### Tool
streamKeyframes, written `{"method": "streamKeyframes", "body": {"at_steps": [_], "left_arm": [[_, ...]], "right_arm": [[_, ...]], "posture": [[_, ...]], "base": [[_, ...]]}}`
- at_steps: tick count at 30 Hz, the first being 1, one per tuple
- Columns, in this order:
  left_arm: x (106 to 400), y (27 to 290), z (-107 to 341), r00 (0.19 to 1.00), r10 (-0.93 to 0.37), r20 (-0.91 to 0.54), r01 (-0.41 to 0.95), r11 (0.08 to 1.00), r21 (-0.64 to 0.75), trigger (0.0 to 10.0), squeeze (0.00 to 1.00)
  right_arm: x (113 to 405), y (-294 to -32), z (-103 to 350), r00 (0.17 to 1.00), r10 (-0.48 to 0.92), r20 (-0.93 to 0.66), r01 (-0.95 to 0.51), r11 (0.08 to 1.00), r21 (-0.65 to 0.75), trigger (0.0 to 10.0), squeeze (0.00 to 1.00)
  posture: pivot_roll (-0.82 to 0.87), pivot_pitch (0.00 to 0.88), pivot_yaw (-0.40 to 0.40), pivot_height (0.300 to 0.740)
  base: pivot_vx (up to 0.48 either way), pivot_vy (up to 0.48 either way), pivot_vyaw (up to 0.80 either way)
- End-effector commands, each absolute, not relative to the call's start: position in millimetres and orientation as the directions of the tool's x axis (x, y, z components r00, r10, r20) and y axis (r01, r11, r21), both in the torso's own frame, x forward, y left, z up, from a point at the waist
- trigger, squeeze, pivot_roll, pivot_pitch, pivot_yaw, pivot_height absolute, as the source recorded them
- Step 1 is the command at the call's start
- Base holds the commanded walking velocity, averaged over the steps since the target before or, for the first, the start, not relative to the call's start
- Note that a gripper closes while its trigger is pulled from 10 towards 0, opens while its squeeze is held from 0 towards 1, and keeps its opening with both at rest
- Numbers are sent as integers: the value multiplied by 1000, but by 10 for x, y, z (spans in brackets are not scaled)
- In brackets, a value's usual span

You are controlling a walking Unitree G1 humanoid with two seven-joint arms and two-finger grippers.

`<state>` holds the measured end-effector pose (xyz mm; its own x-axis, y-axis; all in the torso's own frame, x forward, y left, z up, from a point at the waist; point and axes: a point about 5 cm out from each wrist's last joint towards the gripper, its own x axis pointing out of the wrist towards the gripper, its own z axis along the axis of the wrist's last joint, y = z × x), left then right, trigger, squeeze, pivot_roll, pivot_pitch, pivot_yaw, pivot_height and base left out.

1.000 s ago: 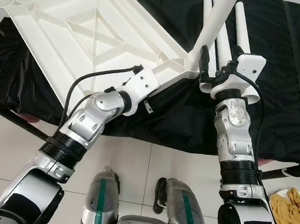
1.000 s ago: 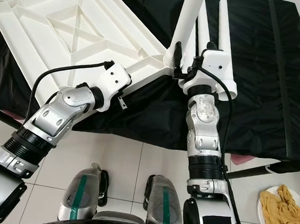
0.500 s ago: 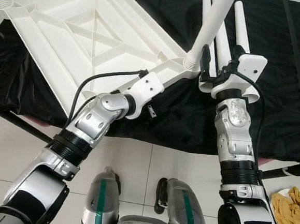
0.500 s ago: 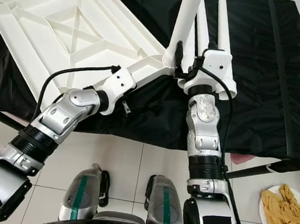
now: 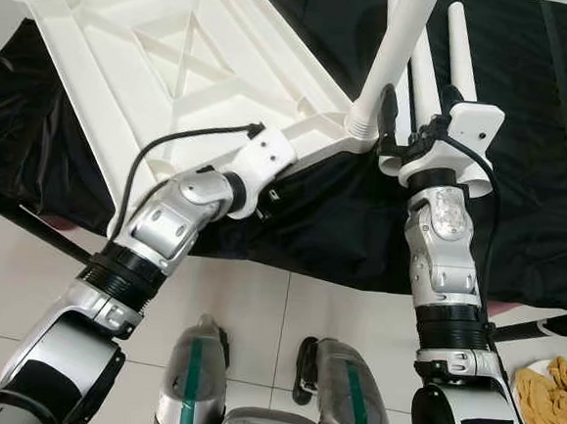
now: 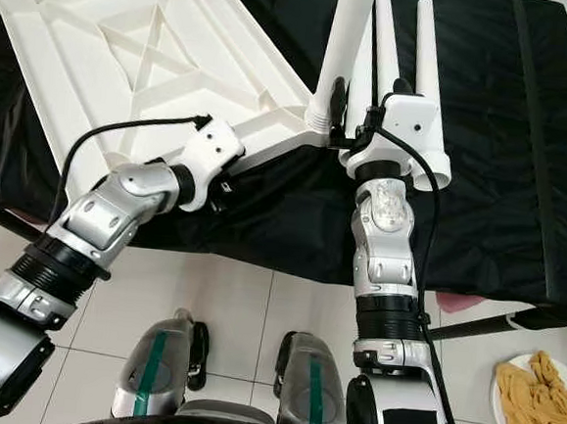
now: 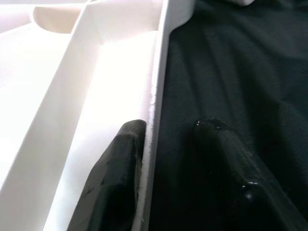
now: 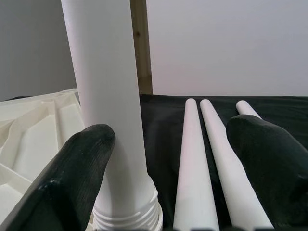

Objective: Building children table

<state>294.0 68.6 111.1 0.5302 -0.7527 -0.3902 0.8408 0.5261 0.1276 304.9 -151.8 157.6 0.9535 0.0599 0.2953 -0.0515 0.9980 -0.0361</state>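
A black cloth (image 5: 525, 143) covers the worktop, and on it lies the white plastic tabletop (image 5: 167, 75), upside down with its ribbed underside showing. One white leg (image 5: 400, 44) stands upright in the tabletop's near corner socket, beside the right arm; three loose legs (image 6: 419, 56) lie side by side on the cloth just to the right of that corner.

The left arm reaches forward, elbow bent, to the tabletop's near edge. In the left wrist view the left pincer (image 7: 166, 163) straddles the thin rim: one finger inside against the wall, the other outside over the cloth a little off the rim, so the jaws are narrowly parted around it rather than clamped.

The right arm reaches forward, gripper about level, wrist at the corner socket. The right pincer (image 8: 168, 168) is spread wide, one finger beside the upright leg and the other out past the loose legs, gripping nothing.

On the tiled floor at the robot's right sits a white plate (image 5: 524, 373) holding a crumpled yellow cloth (image 5: 554, 400). No writing is legible.
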Motion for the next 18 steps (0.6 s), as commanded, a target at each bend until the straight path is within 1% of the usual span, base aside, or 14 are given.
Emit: {"method": "streamKeyframes", "body": {"at_steps": [1,8,9,10,11,15,18], "left_arm": [[2794,580,1087,373,-834,-406,923,376,77,0,0],[2721,580,1097,346,-846,-406,935,345,78,0,0],[2701,578,1101,336,-849,-407,939,334,80,3804,0],[2701,578,1101,336,-849,-407,939,334,80,3804,0],[2682,573,1103,324,-853,-408,944,323,75,10000,0],[2651,564,1113,307,-861,-405,949,309,62,10000,0],[2597,553,1144,277,-876,-395,959,278,54,10000,0]], "right_arm": [[3046,-1562,1564,956,34,290,-26,999,-29,10000,0],[3046,-1563,1566,957,34,288,-26,999,-29,10000,0],[3048,-1560,1564,957,35,287,-27,999,-29,10000,0],[3048,-1560,1564,957,35,287,-27,999,-29,10000,0],[3051,-1557,1563,957,36,287,-28,999,-29,10000,0],[3055,-1551,1559,958,39,285,-32,999,-30,10000,0],[3065,-1546,1557,958,43,284,-36,999,-31,10000,0]], "posture": [[27,25,44,740],[33,31,42,740],[36,31,41,740],[36,31,41,740],[37,32,41,740],[40,33,40,740],[46,35,37,740]], "base": [[0,0,0],[0,0,0],[0,0,0],[0,0,0],[0,0,0],[0,0,0],[0,0,0]]}}
